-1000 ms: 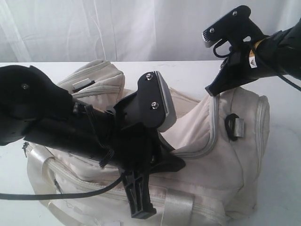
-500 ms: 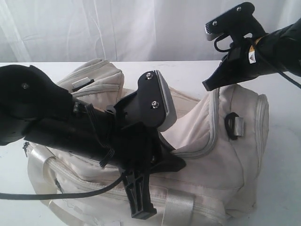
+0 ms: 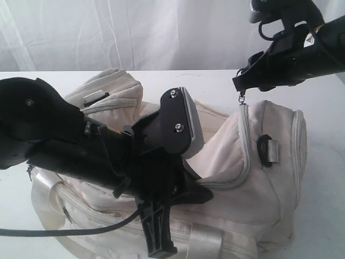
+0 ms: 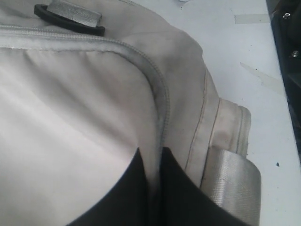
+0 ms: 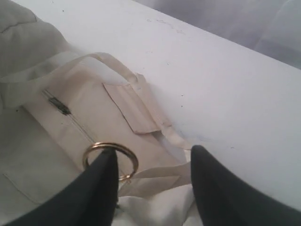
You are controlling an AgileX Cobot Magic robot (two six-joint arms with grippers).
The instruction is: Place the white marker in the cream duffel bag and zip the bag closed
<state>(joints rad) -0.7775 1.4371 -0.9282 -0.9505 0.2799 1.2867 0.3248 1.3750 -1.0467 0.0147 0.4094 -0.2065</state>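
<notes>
The cream duffel bag [image 3: 253, 178] lies on the white table and fills the middle of the exterior view. My left gripper [image 3: 202, 189] is low on the bag's top. In the left wrist view the left gripper [image 4: 150, 153] is shut on a fold of the bag's fabric [image 4: 70, 103] beside a grey zipper seam [image 4: 160, 94]. My right gripper [image 3: 242, 85] hangs above the bag's right end with a small zipper pull [image 3: 242, 97] dangling under it. The right gripper [image 5: 153, 160] is open, and a gold ring [image 5: 134, 160] is hooked round one finger. The white marker is out of view.
A black clip with a grey tab [image 3: 268, 150] sits on the bag's right end, and a similar one [image 4: 70, 16] shows in the left wrist view. Shiny webbing handle [image 4: 233, 181] lies by the left jaws. White table [image 3: 323, 135] surrounds the bag; a curtain hangs behind.
My right gripper has risen, and the zipper pull now hangs in view below it. The left arm keeps its hold on the fabric.
</notes>
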